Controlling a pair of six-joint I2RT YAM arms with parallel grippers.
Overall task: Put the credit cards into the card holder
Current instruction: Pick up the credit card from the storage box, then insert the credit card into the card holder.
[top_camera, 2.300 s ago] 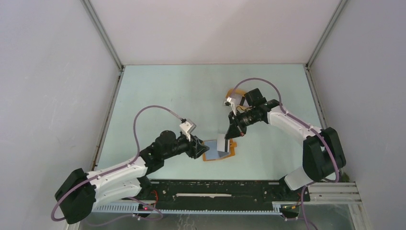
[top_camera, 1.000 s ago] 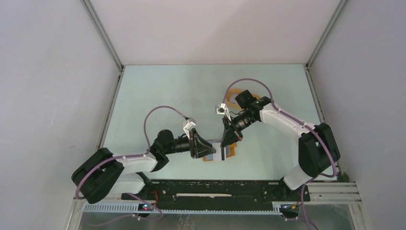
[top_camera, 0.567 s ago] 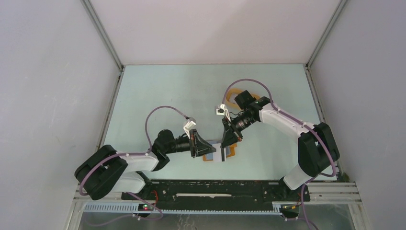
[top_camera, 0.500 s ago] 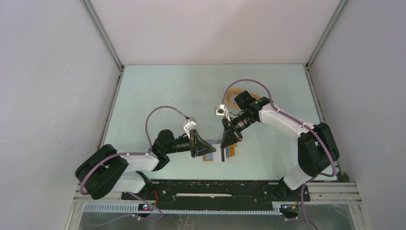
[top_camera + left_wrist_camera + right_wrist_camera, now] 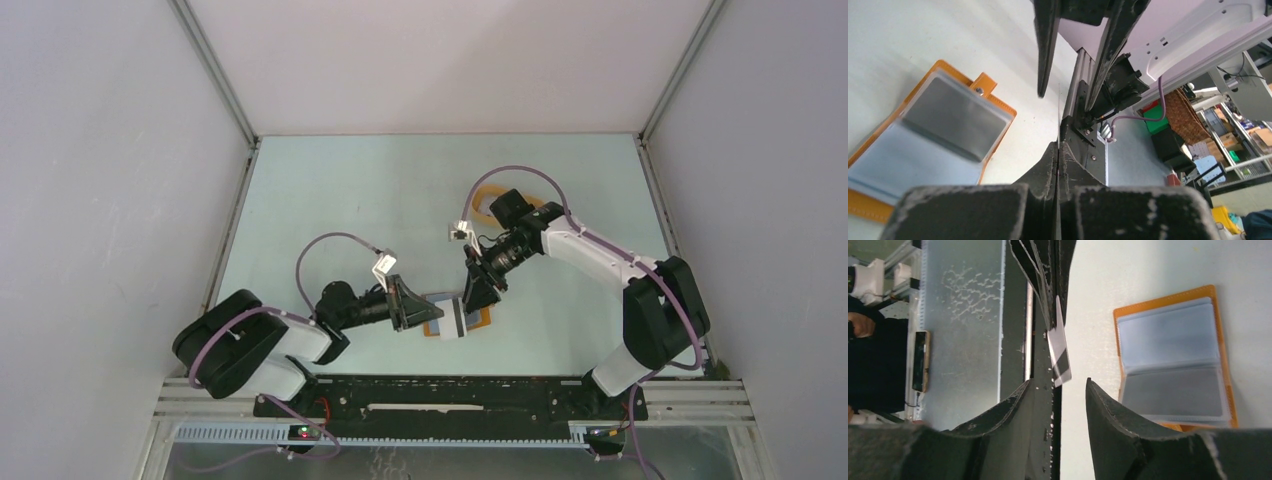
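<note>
Seen from above, the left pincer (image 5: 422, 311) and the right pincer (image 5: 474, 297) meet low over the near middle of the tabletop (image 5: 350, 190), tips close together. Just under them the card holder (image 5: 486, 319) lies open and flat.

In the left wrist view, the left pincer's fingers are pressed together on a credit card (image 5: 1058, 125), seen edge-on as a thin pale sliver rising from the tips. The right pincer's two fingers hang apart beyond it. The open card holder lies to the left, its clear sleeves (image 5: 943, 125) facing up.

In the right wrist view, the right pincer's fingers stand apart and grip nothing. The credit card, pale with a dark band, sticks out of the left pincer's closed tips, beside the card holder and not in it.
</note>
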